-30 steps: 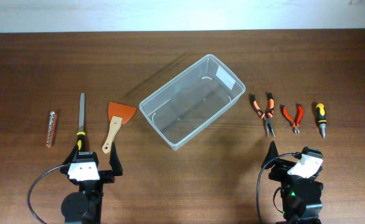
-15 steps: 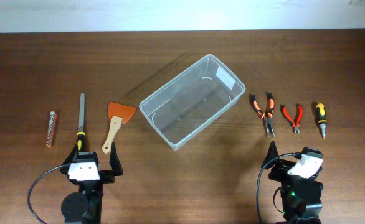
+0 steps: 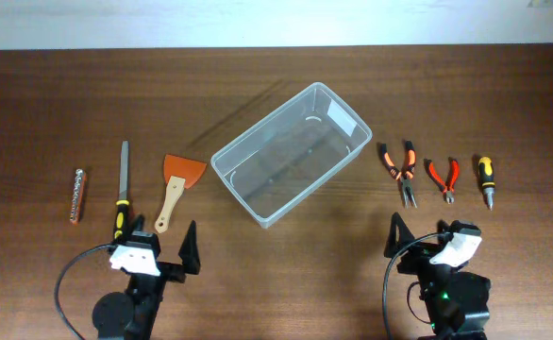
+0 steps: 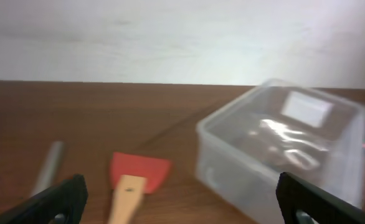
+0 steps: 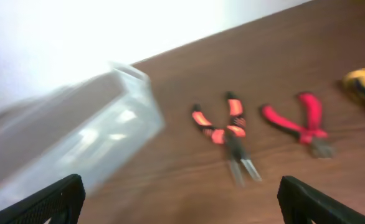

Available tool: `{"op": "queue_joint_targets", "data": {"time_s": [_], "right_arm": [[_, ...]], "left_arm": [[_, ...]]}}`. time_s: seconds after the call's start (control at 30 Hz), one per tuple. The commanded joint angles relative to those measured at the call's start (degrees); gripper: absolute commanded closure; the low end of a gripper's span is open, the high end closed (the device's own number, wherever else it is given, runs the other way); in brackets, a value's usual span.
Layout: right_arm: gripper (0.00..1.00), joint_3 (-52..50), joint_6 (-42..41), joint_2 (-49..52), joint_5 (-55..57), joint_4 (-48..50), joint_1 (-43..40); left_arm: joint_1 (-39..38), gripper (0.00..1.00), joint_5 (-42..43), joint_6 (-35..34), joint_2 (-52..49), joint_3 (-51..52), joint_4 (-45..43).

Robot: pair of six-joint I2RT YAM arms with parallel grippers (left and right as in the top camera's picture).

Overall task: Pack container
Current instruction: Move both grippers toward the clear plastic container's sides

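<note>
Both sets of jaws stand wide and empty, your left gripper (image 3: pixel 163 241) and right gripper (image 3: pixel 423 241) at the near edge; swing the long scraper (image 3: pixel 177 184) in low and you may clip the rim and shove the light container (image 3: pixel 263 122); it lies empty, angled, well ahead, between the two.

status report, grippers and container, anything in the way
Left gripper open, empty. Right gripper open, empty. Container mid-table, angled, nothing inside. Scraper lies ahead of left, long-nose pliers ahead of right.
</note>
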State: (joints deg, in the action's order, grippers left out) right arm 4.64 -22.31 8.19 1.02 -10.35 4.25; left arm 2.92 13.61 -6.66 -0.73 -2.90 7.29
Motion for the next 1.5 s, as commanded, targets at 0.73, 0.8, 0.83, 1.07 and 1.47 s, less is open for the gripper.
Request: {"op": "queue_joint_targets", "data": {"time_s": [0.73, 0.8, 0.83, 1.07, 1.47], "right_arm": [[0.01, 82.73, 9.25, 60.98, -9.60, -45.24, -0.15], [0.01, 90.55, 12.02, 68.22, -9.60, -51.76, -0.15], [0.01, 93.22, 12.66, 71.21, -9.62, -53.75, -0.15], [0.33, 97.44, 12.63, 84.72, -13.05, -56.28, -0.15], [0.96, 97.44, 12.63, 97.11, -15.87, -54.38, -0.09]], "left_arm": [[-0.13, 0.01, 9.77, 4.61, -66.49, -76.56, 44.61], [-0.15, 0.01, 10.64, 4.61, -72.78, -84.56, 52.92], [-0.13, 0.01, 10.64, 4.59, -74.86, -87.01, 55.39], [-0.66, 0.37, 20.09, 3.41, -82.42, -91.10, 57.86], [-29.29, 0.98, -13.25, 9.99, -85.70, -90.38, 65.07]]}}
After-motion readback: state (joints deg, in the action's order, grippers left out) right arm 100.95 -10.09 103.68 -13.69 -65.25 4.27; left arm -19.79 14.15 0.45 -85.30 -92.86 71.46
